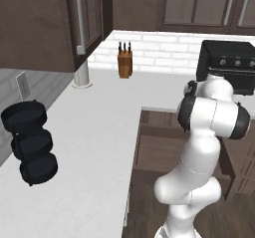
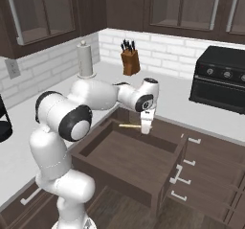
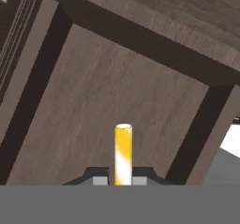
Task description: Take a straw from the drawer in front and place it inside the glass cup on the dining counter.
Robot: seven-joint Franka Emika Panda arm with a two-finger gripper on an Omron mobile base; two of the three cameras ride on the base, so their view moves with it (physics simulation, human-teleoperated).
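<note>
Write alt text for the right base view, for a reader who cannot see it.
A white robot arm holds a pale-yellow straw level in its shut gripper above an open dark wood drawer. Behind, a white worktop carries a knife block, a paper towel roll and a black oven.

straw (image 2: pixel 129 125): thin pale-yellow stick, roughly horizontal, raised above the open drawer's (image 2: pixel 125 159) floor near its back; drawer: dark brown wood, pulled out, interior bare

drawer (image 2: pixel 125 158) pulled out below counter (image 2: pixel 177 96) | straw (image 2: pixel 129 126) level above drawer's back | knife block (image 2: pixel 129 61) behind
</note>
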